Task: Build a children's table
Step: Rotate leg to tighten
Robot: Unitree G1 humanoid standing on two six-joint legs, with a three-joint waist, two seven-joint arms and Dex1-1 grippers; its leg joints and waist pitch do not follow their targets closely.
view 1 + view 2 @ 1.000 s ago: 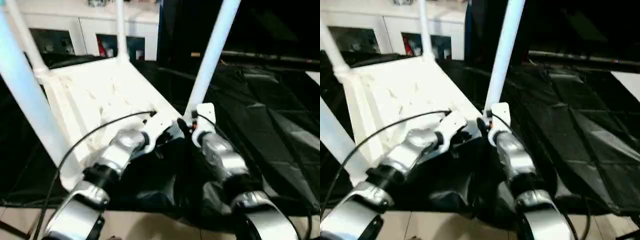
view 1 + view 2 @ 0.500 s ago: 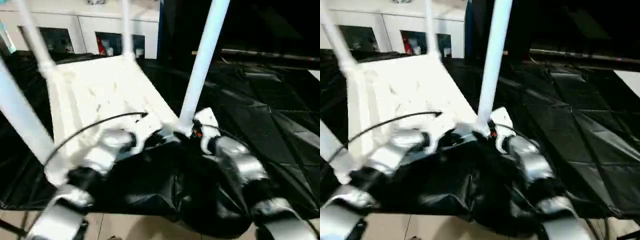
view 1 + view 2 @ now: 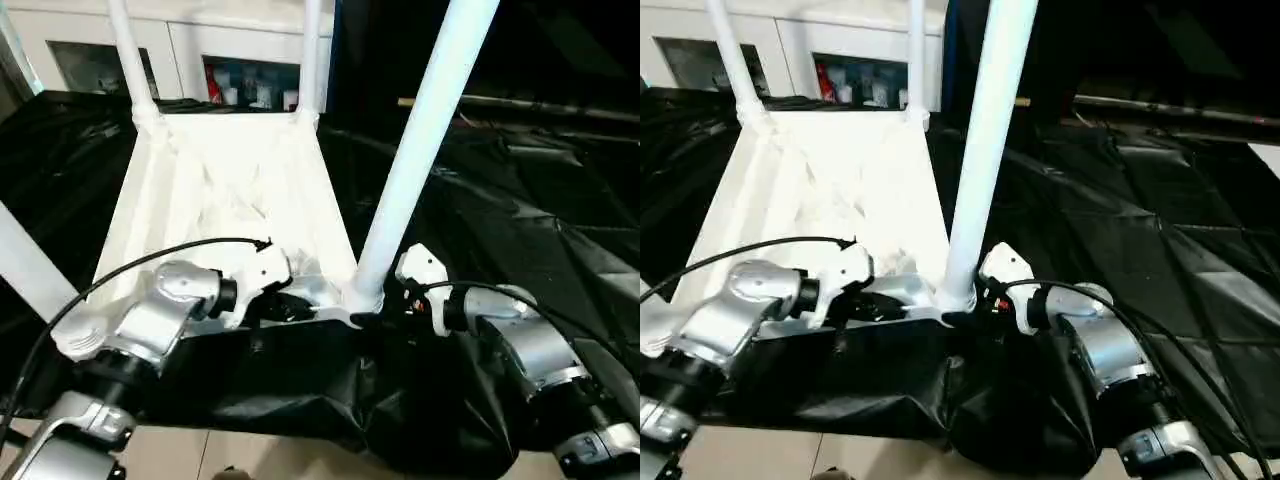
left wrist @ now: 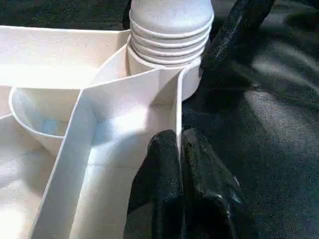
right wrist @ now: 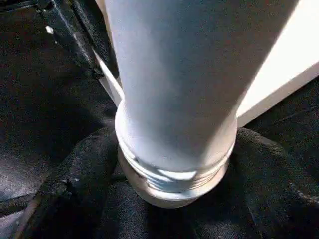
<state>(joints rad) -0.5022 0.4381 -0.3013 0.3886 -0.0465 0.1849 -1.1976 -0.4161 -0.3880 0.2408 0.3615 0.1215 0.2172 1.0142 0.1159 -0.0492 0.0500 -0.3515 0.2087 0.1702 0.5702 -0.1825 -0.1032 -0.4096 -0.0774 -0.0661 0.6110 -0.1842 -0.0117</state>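
Underneath, black sheeting (image 3: 560, 200) draped over everything beyond the jaws; white cabinet (image 3: 200, 40) along the far wall. Left gripper (image 4: 178, 149) jaws pinched together on the near rim wall of the upturned tabletop (image 3: 215, 190). Right gripper (image 3: 985, 300) jaws spread apart, flanking the base of the near leg (image 3: 420, 150) seated in its corner socket. Open sheeting rightward.

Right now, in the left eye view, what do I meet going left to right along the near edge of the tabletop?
Left claw shut on the tabletop rim → near right leg standing in its corner socket → right claw beside that leg.
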